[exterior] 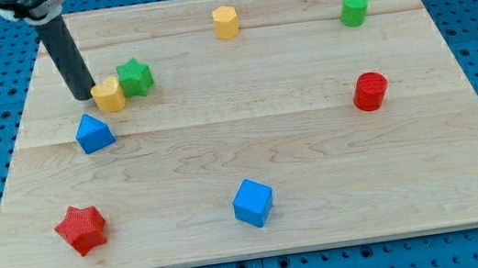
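Rod tip (pixel 84 96) near the board's (pixel 315 152) top-left corner, bare and holding nothing, touching the yellow block (pixel 108 95), itself against the green star (pixel 134 76); blue block (pixel 94 134) just below.

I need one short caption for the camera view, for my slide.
My tip beside the yellow block, which touches the green star; blue block below.

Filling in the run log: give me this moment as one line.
tip: my tip at yellow block, its left | beside: green star on yellow's right | below: blue block | board: wooden
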{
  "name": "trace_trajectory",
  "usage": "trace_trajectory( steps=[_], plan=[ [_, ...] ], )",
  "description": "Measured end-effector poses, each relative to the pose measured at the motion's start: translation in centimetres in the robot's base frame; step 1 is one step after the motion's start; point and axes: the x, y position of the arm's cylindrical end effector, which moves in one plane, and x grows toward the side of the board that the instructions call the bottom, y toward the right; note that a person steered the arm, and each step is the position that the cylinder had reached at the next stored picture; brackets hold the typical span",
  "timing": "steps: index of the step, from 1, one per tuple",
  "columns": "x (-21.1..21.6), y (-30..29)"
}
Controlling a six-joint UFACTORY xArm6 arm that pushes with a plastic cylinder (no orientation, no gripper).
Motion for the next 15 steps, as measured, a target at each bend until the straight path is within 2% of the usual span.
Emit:
trace_trajectory(
  steps=[1,2,3,5,6,7,8,11,15],
  plan=[
    [2.5,0.0],
    [3.0,0.0],
    [0.9,0.0],
    [-6.8,0.0],
    [-8.1,2.4],
    [-7.9,8.1],
    [-5.0,11.9],
    [3.3,11.9],
    [3.4,10.7]
  ],
)
